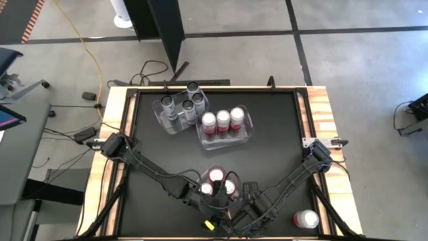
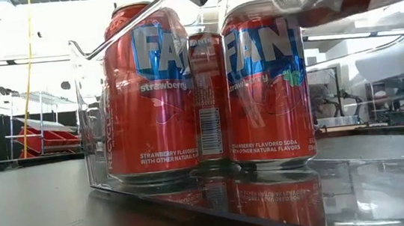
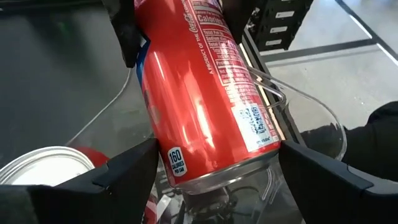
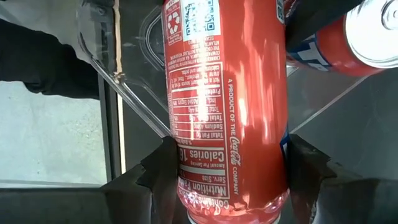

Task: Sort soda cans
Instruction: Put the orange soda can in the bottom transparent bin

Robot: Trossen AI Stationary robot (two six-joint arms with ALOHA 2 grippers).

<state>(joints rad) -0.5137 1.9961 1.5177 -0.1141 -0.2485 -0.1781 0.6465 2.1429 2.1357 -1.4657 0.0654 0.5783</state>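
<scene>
Soda cans are spread over three clear bins and the table's edge. Nearest, at the bottom centre of the high view, a clear bin (image 1: pixel 231 201) holds red strawberry cans (image 1: pixel 217 177); the low view shows three of them (image 2: pixel 147 96) upright behind its transparent wall. Both arms meet over this bin. The left gripper (image 1: pixel 208 199) has its fingers (image 3: pixel 118 180) pressed on either side of a red can (image 3: pixel 205 93), which sits tilted between them. The right gripper (image 1: pixel 246 194) likewise clamps a red can (image 4: pixel 227 99) between its fingers (image 4: pixel 158 174); whether these two wrist views show one shared can or two cannot be told. At the lower right of the high view, one red-and-white can (image 1: pixel 306 219) stands alone on the black table top, just inside the wooden border (image 1: pixel 326 120).

Farther up, just right of centre, a second bin (image 1: pixel 247 132) holds three red cans (image 1: pixel 223 120) in a row. Touching its upper-left side, a third bin (image 1: pixel 160 114) holds dark grey cans (image 1: pixel 187 104) standing upright.
</scene>
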